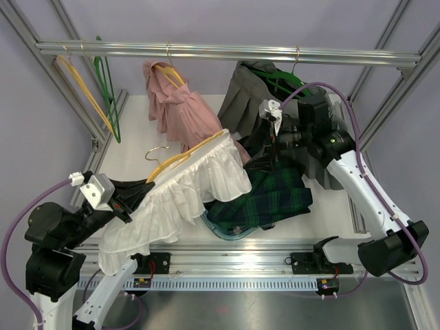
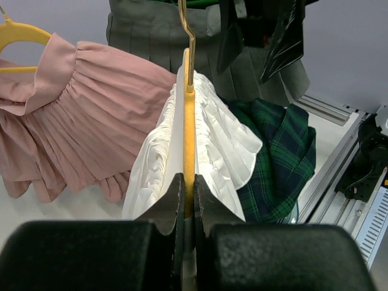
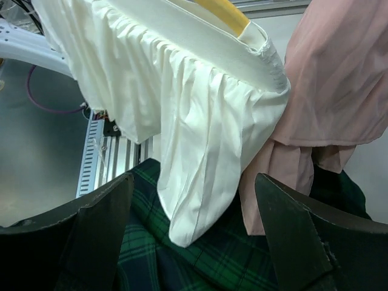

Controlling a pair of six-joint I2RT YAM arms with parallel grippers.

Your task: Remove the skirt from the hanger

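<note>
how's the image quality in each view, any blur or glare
top external: even light, sharp throughout, mild sheen on the metal sheet at the near edge; left wrist: the left fingers, close to the lens, look soft, yellow hanger and white skirt crisp; right wrist: the right fingers are dark and lose detail, skirt folds clear

The workspace is covered by the top external camera, set above and behind the arm bases (image 1: 155, 265) and aimed down over the table (image 1: 130, 137) to the rail (image 1: 227, 50). The left wrist view is taken close along the yellow hanger (image 2: 189, 151), facing away from the bases. The right wrist view is aimed down and back toward the near edge. The white skirt (image 1: 185, 192) is shared by all views.
</note>
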